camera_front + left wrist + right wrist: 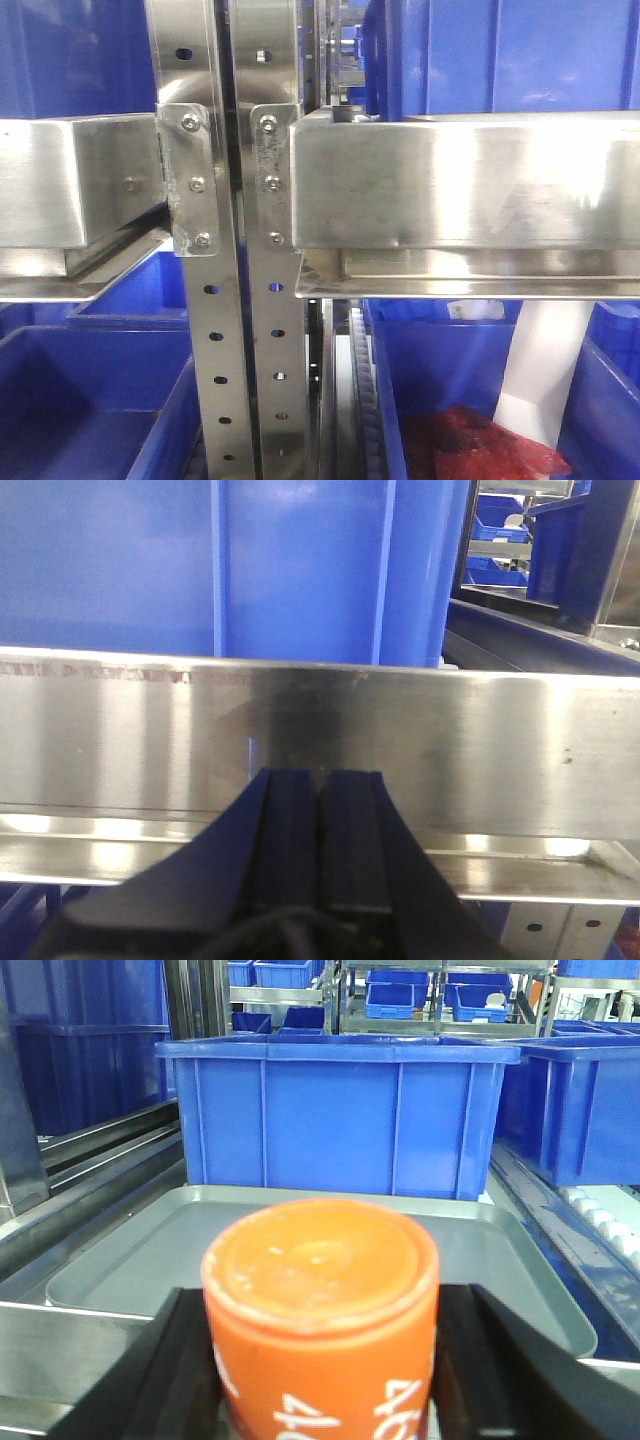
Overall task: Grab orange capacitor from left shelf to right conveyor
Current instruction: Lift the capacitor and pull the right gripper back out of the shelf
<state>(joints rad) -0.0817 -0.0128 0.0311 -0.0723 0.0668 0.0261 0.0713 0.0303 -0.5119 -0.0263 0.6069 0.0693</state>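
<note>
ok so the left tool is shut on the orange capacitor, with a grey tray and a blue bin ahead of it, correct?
No, wrong arm: the right wrist view shows the right tool shut on the orange capacitor, grey tray and blue bin ahead of it. The left tool is shut and empty, facing a steel rail.

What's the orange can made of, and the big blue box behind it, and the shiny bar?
Orange capacitor: looks like a smooth, slightly glossy plastic wrap with printed white numerals; the inside can't be told. Blue bin: moulded plastic, with ribbed walls and a dull sheen. Shelf rail: bare metal, likely stainless steel, with mirror-like glare.
</note>
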